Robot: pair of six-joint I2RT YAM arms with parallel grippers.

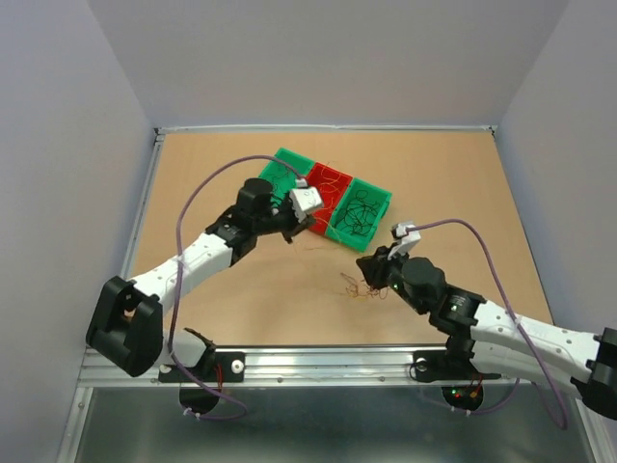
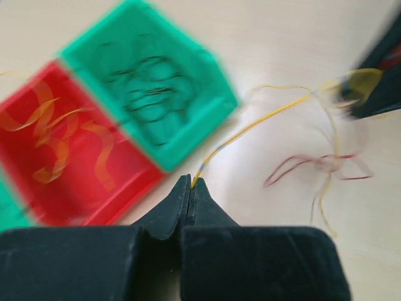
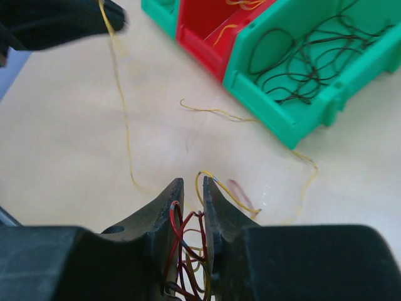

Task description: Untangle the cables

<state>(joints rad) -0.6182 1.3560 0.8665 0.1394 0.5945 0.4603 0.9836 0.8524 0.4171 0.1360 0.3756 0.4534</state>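
Observation:
My left gripper (image 2: 190, 182) is shut on the end of a thin yellow cable (image 2: 250, 125) and holds it above the table, beside the bins (image 1: 292, 231). The yellow cable stretches across to my right gripper (image 2: 376, 81). In the right wrist view the right gripper (image 3: 191, 185) is slightly open around a tangle of red and yellow cables (image 3: 188, 244) just in front of the bins (image 1: 366, 278). More loose red and yellow strands (image 1: 355, 286) lie on the table beside it. The left gripper also shows in the right wrist view (image 3: 62, 19), with the yellow cable (image 3: 122, 106) hanging from it.
A row of three small bins stands at the table's middle back: a green bin (image 1: 362, 214) with black strands, a red bin (image 1: 330, 188) with orange strands, and another green bin (image 1: 282, 169). The wooden table (image 1: 241, 289) has a raised rim and grey walls around it.

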